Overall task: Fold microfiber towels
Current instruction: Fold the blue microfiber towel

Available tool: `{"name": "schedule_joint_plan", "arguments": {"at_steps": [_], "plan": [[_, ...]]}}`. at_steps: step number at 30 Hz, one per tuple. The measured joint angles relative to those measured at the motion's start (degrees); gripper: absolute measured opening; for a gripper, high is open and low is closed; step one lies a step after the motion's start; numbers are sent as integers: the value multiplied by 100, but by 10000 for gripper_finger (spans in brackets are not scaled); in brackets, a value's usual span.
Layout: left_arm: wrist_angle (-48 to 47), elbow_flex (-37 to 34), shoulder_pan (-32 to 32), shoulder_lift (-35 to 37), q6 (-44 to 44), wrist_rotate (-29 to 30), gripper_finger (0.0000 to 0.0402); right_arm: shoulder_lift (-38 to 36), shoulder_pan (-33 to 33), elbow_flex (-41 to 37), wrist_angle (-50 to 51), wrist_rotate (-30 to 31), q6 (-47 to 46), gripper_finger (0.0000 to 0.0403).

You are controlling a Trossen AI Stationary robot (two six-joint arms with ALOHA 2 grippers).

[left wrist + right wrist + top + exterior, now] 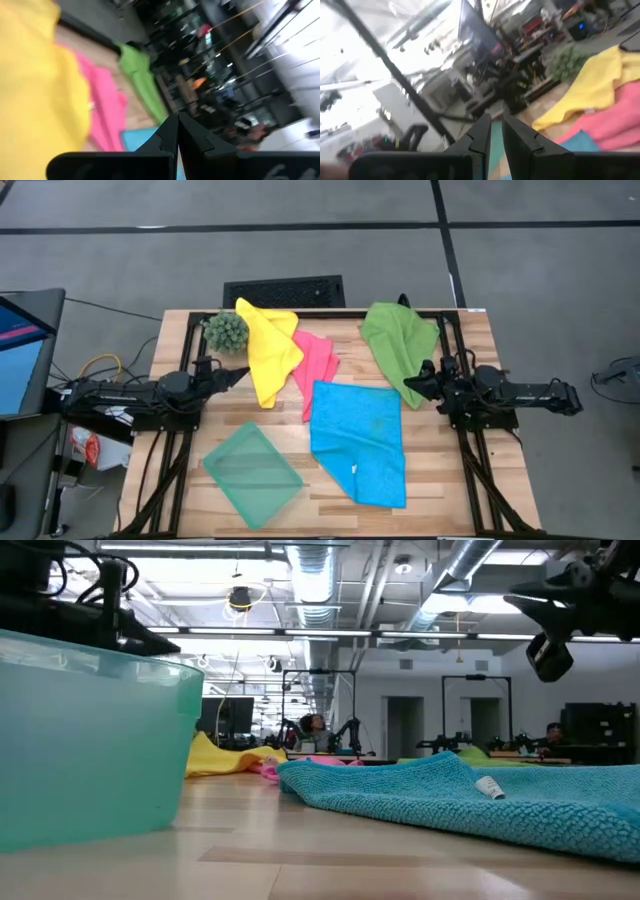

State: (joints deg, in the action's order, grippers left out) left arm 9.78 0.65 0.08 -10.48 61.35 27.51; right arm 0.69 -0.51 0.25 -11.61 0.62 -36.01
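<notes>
Lying unfolded mid-table, the blue towel [358,442] spreads flat with a small white tag showing; the pink towel [315,360] and yellow towel [266,347] overlap behind it, and the green towel [398,340] drapes at the far right. Bare wood stays free along the table [450,480] edge near the teal tray [252,474]. The left gripper [240,375] hovers clenched and empty beside the yellow towel; the right gripper [410,385], fingers slightly parted, holds nothing near the green one.

Even overhead light, soft shadows; wrist views motion-blurred, glaring ceiling lights [240,600] low.
</notes>
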Motion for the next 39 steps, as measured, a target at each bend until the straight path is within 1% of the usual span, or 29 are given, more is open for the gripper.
{"name": "schedule_joint_plan", "arguments": {"at_steps": [2, 4, 5, 8, 11, 13, 15, 18, 22, 24, 26, 29, 34, 39], "plan": [[241, 59, 0, -3, -145, -1, 1, 0, 3, 0, -319, 191, -6, 72], [808, 168, 0, -6, -455, -1, 8, 0, 0, 1, -656, 434, -8, 72], [1122, 224, 0, 1, -666, 14, 14, -1, 0, 12, -809, 524, -5, 72], [1805, 469, 0, -6, -1367, 98, 40, 11, 0, 232, -817, 769, 170, 72], [1977, 930, 0, -128, -1843, 34, 73, 87, 0, 573, -825, 903, 539, 72], [1941, 1298, 1, -300, -2010, -207, 92, 239, 0, 850, -760, 912, 867, 72], [1755, 1730, 0, -609, -2135, -550, 107, 449, 1, 1218, -526, 912, 1175, 72], [1095, 2496, 0, -1208, -2484, -1149, 120, 886, 23, 1822, 349, 871, 1488, 72], [-215, 3646, 0, -2250, -2852, -1701, 125, 1596, 146, 2660, 1785, 810, 1504, 72], [-828, 4189, 0, -2807, -2983, -1958, 126, 1980, 278, 3016, 2376, 614, 1438, 72], [-1375, 4693, 0, -3368, -3097, -2248, 126, 2292, 426, 3297, 2843, 388, 1270, 72], [-1881, 5327, 0, -4156, -3349, -2742, 126, 2649, 684, 3563, 3306, -93, 814, 72], [-2150, 6040, 0, -5292, -3868, -3430, 126, 2897, 1209, 3646, 3741, -808, -177, 72], [-2138, 6549, 2, -6296, -4236, -4109, 126, 2983, 2046, 3646, 4156, -885, -1049, 72]]}}
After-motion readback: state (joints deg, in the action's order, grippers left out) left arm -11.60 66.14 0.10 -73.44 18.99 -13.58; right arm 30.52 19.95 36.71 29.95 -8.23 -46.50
